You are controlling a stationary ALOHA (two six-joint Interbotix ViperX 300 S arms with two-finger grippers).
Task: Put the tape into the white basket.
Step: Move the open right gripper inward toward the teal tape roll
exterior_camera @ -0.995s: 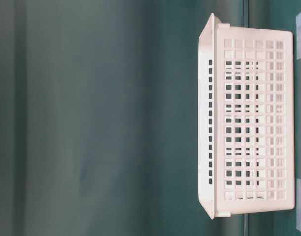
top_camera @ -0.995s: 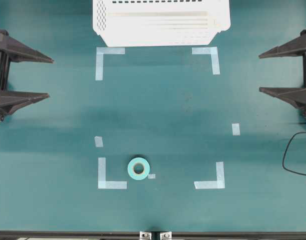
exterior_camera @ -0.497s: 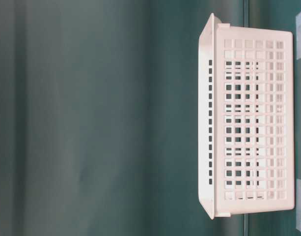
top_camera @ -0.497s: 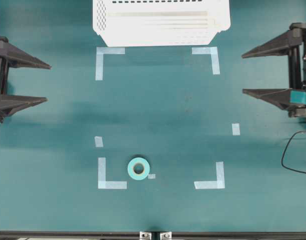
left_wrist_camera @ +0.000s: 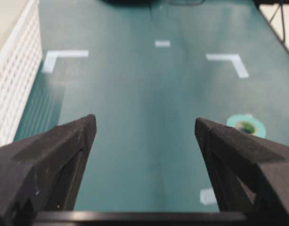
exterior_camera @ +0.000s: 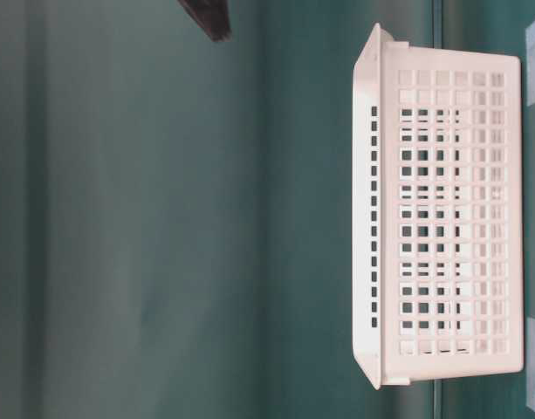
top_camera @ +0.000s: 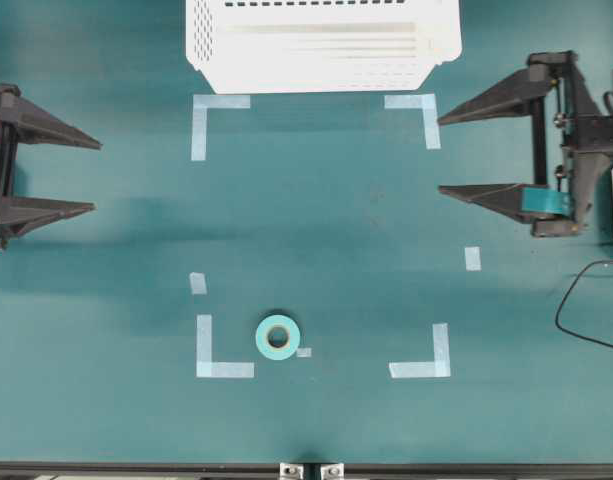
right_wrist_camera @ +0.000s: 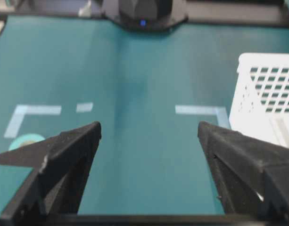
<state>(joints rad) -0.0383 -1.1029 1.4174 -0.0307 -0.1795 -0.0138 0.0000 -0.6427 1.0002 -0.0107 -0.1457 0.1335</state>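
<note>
The tape (top_camera: 278, 337), a small teal-green ring, lies flat on the green table near the front, left of centre; it also shows as the tape (left_wrist_camera: 246, 126) and the tape (right_wrist_camera: 25, 140). The white basket (top_camera: 321, 68) with slotted sides stands at the far edge, seen side-on as the white basket (exterior_camera: 450, 227). My left gripper (top_camera: 94, 176) hangs open at the left edge, empty. My right gripper (top_camera: 439, 154) is open and empty, right of the basket's near corner, well away from the tape. Open fingers frame the left gripper (left_wrist_camera: 144, 125) and right gripper (right_wrist_camera: 149, 127).
Pale blue L-shaped corner marks (top_camera: 224, 369) and short strips (top_camera: 472, 258) are stuck flat on the table. A black cable (top_camera: 586, 320) loops at the right edge. The other arm's dark base (right_wrist_camera: 143, 12) sits at the far side.
My right gripper has moved leftward into the table area, staying open. The left gripper has moved lower. The tape and basket have not moved.
</note>
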